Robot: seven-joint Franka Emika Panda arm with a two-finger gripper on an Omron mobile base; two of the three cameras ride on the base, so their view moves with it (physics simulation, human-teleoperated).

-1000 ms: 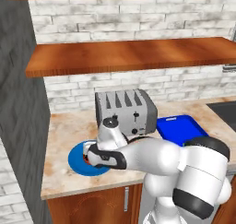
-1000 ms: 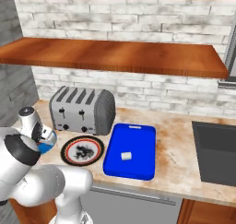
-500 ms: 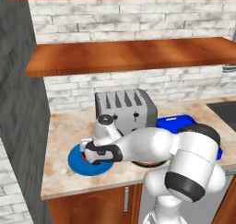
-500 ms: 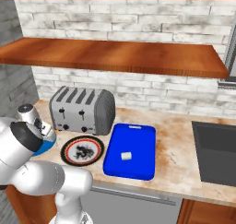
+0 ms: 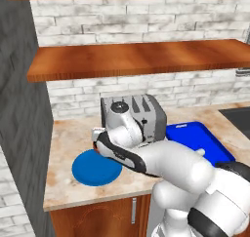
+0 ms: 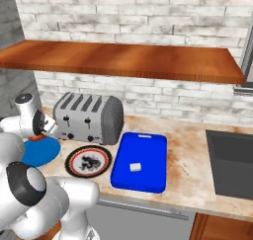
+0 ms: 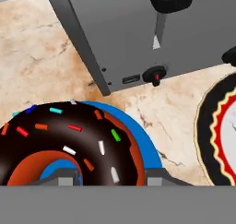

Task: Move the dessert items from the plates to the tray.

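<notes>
Gripper [image 7: 108, 179] clamped on chocolate doughnut [image 7: 60, 144], fingertips [image 7: 62, 178] through hole and at outer edge. Raised off blue plate [image 5: 96, 167] compared with a second ago; doughnut gone from plate in left base view, now up at hand. Arm bent low, reaching left across counter [image 5: 73, 133], wrist in front of toaster [image 6: 89, 118]. Patterned plate [image 6: 89, 161] right of blue plate. White piece [image 6: 134, 167] lying on blue tray [image 6: 148, 145], right of patterned plate.
</notes>
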